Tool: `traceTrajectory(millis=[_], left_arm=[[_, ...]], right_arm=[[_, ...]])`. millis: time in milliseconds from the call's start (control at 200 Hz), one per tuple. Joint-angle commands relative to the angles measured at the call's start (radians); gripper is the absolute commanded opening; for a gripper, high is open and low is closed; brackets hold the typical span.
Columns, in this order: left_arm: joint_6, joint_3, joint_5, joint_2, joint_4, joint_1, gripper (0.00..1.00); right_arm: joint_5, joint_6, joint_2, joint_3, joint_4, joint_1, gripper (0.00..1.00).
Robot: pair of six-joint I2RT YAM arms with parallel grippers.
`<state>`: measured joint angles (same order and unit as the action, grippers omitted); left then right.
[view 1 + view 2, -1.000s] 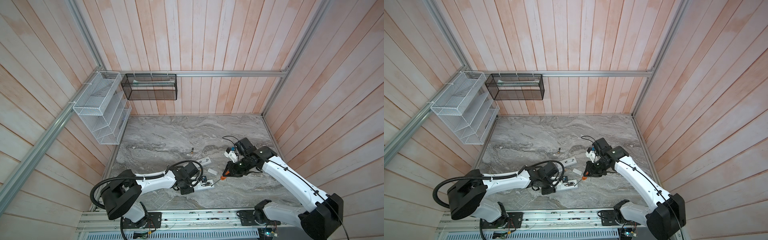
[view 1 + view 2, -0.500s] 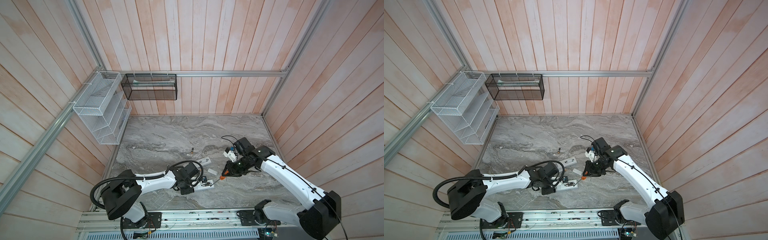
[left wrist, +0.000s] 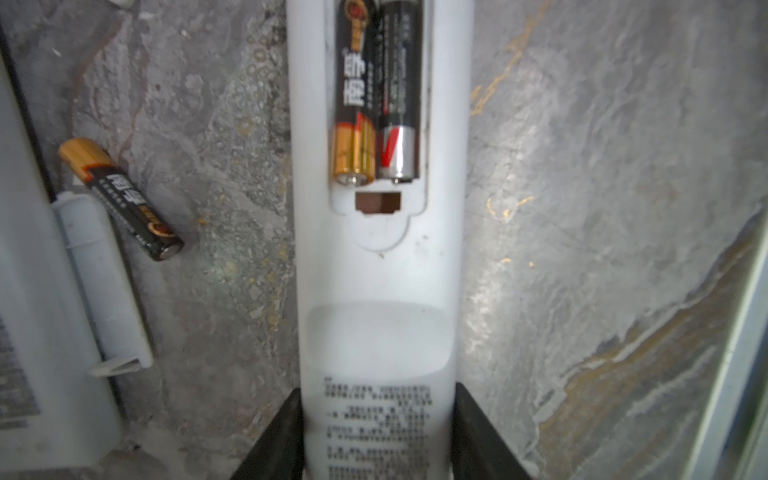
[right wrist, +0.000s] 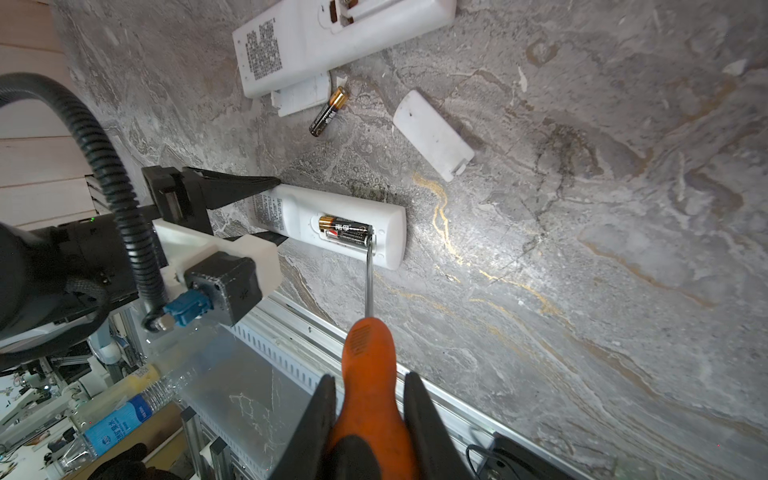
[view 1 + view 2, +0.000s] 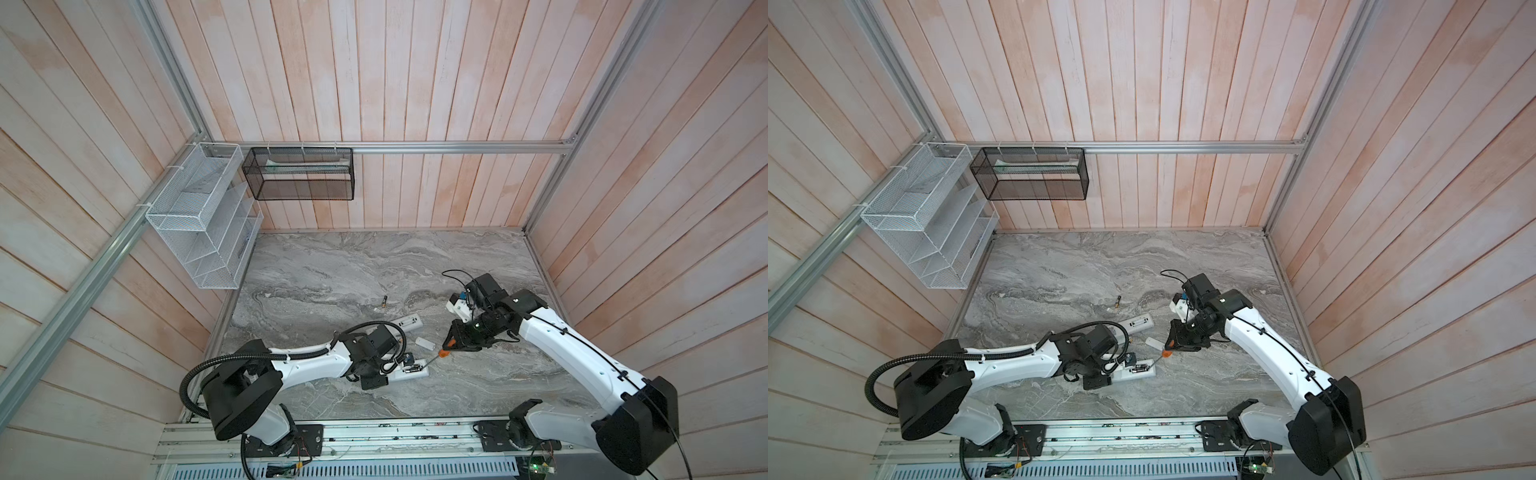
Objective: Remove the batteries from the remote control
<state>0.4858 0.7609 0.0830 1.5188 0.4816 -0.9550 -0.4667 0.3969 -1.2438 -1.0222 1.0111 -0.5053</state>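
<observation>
A white remote control (image 3: 378, 291) lies back-up on the marble, its battery bay open with two batteries (image 3: 355, 104) side by side inside. My left gripper (image 3: 378, 388) is shut on the remote's label end. My right gripper (image 4: 370, 376) is shut on an orange-handled screwdriver (image 4: 368, 357), whose metal tip touches the end of the batteries (image 4: 345, 230) in the bay. In both top views the remote (image 5: 411, 372) (image 5: 1140, 371) sits near the front middle, with the screwdriver (image 5: 444, 353) (image 5: 1166, 354) slanting down to it from the right.
A second white remote (image 4: 332, 37) (image 5: 407, 323) lies farther back with its bay open. Beside it are a loose battery (image 4: 328, 112), a battery cover (image 4: 299, 97) and another cover (image 4: 432, 133). One more battery (image 5: 384, 301) lies toward the table's middle. The front rail (image 4: 291, 332) is close.
My right wrist has edged slightly to the left with the screwdriver still at the remote. The left arm and the remote have not moved.
</observation>
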Motion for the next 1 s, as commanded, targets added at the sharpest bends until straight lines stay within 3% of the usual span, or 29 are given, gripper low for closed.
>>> traceTrajectory(millis=[0, 640, 995], left_arm=[[0.005, -0.032, -0.143, 0.004, -0.006, 0.015, 0.09], [0.000, -0.026, -0.155, 0.003, -0.006, 0.011, 0.09], [0.000, -0.024, -0.149, 0.011, -0.011, 0.010, 0.09]], right_arm=[[0.053, -0.011, -0.010, -0.022, 0.017, 0.011, 0.05], [0.008, -0.012, -0.051, -0.004, 0.019, -0.020, 0.05], [-0.185, 0.014, 0.013, 0.124, -0.076, 0.022, 0.05]])
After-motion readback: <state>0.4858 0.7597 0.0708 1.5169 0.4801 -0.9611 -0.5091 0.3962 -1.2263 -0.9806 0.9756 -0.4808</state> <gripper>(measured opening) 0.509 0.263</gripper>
